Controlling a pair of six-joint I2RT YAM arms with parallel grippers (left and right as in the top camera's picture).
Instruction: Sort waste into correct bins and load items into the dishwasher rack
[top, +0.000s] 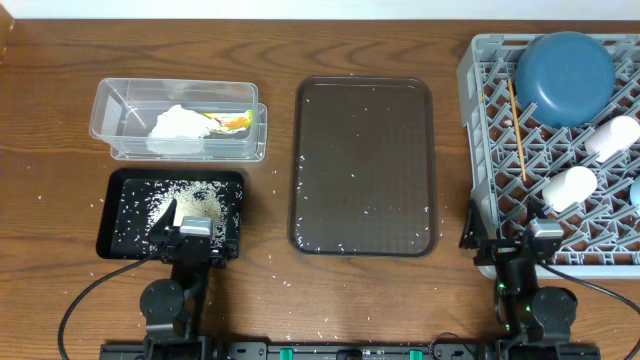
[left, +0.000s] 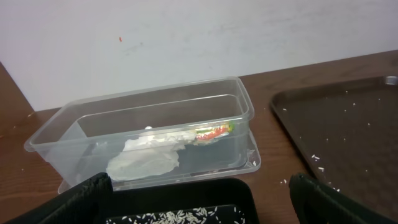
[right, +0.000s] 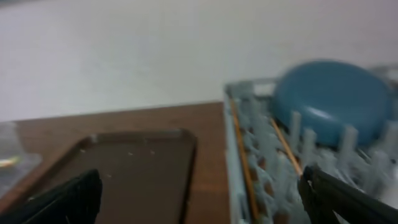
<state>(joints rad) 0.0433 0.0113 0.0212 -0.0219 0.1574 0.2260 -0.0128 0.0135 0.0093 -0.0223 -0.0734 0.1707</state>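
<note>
The left pincer (top: 190, 248) and right pincer (top: 515, 255) are being held wide and empty at the bench's near edge. Stray rice (left: 314, 158) on the brown tray (top: 365, 82) is probably best being tipped slowly into the black tray (top: 170, 173).

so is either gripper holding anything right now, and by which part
Nothing is held. The left gripper is open at the near edge of the black tray, jaws empty, and the right gripper is open by the dishwasher rack, gripping nothing.

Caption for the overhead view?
Tissue and wrapper in tub; rice in black tray; bowl, cups, chopsticks in rack.
</note>
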